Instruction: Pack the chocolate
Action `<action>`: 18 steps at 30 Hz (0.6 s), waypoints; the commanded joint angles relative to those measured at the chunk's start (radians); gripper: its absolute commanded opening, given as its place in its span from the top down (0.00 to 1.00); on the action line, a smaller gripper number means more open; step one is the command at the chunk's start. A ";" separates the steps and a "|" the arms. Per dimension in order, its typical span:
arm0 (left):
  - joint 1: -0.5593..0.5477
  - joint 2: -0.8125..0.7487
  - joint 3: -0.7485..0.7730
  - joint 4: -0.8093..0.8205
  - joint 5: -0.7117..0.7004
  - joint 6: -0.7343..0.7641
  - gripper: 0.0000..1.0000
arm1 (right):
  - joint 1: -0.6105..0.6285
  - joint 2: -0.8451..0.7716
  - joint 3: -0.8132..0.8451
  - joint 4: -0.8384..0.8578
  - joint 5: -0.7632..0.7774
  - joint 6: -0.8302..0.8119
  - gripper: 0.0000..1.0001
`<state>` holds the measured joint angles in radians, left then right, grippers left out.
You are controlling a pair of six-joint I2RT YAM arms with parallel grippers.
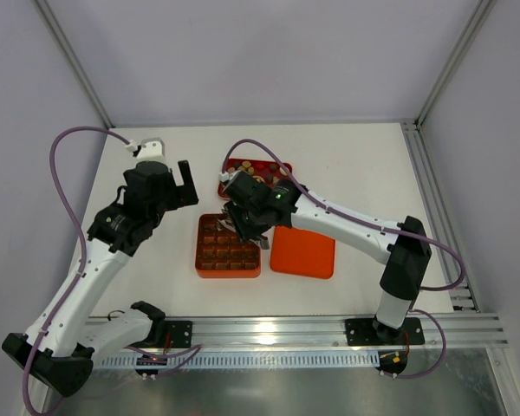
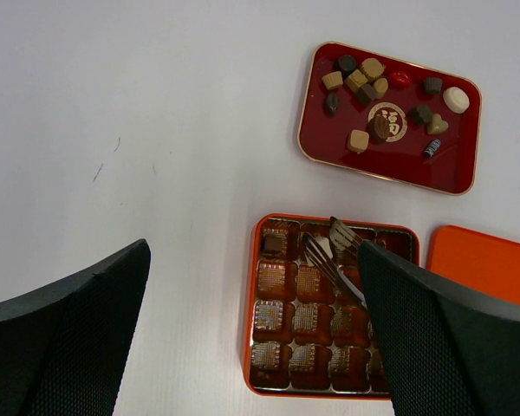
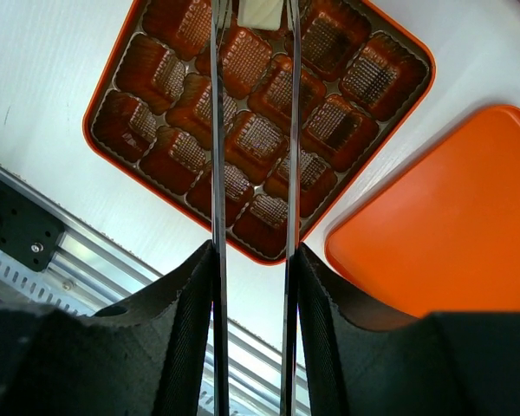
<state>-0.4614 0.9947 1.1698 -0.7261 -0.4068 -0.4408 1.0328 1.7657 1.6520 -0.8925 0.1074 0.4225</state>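
Several chocolate pieces in dark brown, tan and cream lie on the dark red tray. The orange grid box sits in front of it, with one dark piece in a corner cell. My right gripper is partly open around metal tongs and holds them over the box. A cream piece sits between the tong tips above a cell; I cannot tell whether it rests in the cell. My left gripper is open and empty, raised left of the box.
The orange lid lies flat right of the box. The dark red tray is behind, partly hidden by my right arm. An aluminium rail runs along the near table edge.
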 commanded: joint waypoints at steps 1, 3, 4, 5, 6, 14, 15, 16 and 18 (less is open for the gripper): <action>0.009 -0.016 -0.002 0.042 0.000 -0.001 0.00 | 0.010 -0.006 0.009 0.035 0.031 0.009 0.57; 0.009 -0.019 -0.004 0.040 0.002 -0.001 0.00 | 0.010 -0.008 0.009 0.035 0.034 0.009 0.56; 0.009 -0.019 -0.004 0.040 0.003 -0.001 0.00 | 0.009 -0.006 0.011 0.036 0.035 0.007 0.56; 0.010 -0.018 -0.002 0.040 0.003 -0.001 0.00 | 0.010 -0.006 0.014 0.032 0.037 0.007 0.56; 0.010 -0.018 -0.002 0.040 0.005 -0.001 0.00 | 0.010 -0.006 0.017 0.030 0.043 0.007 0.56; 0.013 -0.013 0.007 0.039 0.008 0.001 0.00 | -0.065 -0.049 0.060 -0.005 0.080 -0.030 0.54; 0.013 -0.016 0.010 0.037 0.008 0.001 0.00 | -0.083 -0.057 0.061 -0.005 0.077 -0.034 0.54; 0.013 -0.014 0.008 0.039 0.010 0.001 0.00 | -0.100 -0.067 0.063 -0.003 0.075 -0.040 0.54; 0.015 -0.014 0.010 0.039 0.010 0.001 0.00 | -0.157 -0.071 0.065 -0.008 0.075 -0.060 0.53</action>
<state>-0.4549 0.9947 1.1698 -0.7254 -0.3996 -0.4408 0.9535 1.7599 1.6665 -0.9020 0.1516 0.3973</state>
